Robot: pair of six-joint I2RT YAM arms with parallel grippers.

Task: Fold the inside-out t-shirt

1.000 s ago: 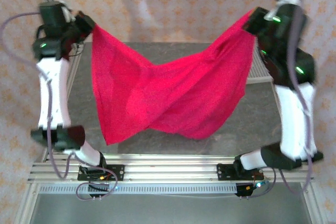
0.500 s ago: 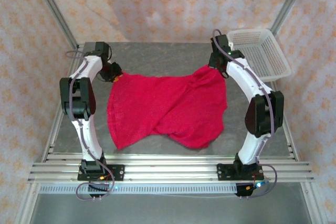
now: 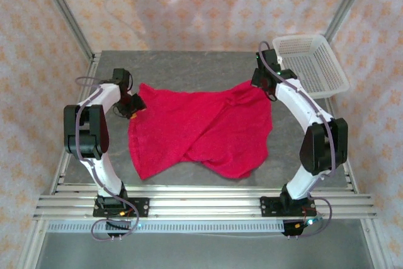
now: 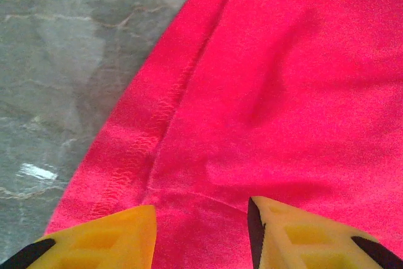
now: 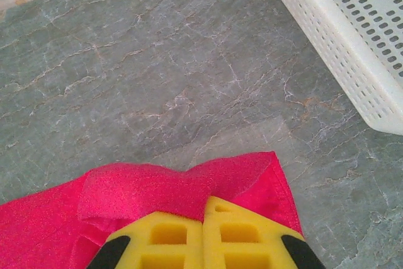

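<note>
Red t-shirt (image 3: 201, 131) lies crumpled at the middle of the table (image 3: 189, 67), its long axis running left to right between both arms. Left gripper (image 4: 201, 211): jaws partly parted over its left hem, gripping nothing. Right gripper (image 5: 205, 209): closed, pinching the far right corner.

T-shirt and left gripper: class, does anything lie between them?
Nothing visible does. The left gripper, fingers apart, hangs right over the stitched edge of the red t-shirt on the table, with only cloth between its fingers. The right gripper is shut on the opposite corner. The white basket stands apart at the far right.
</note>
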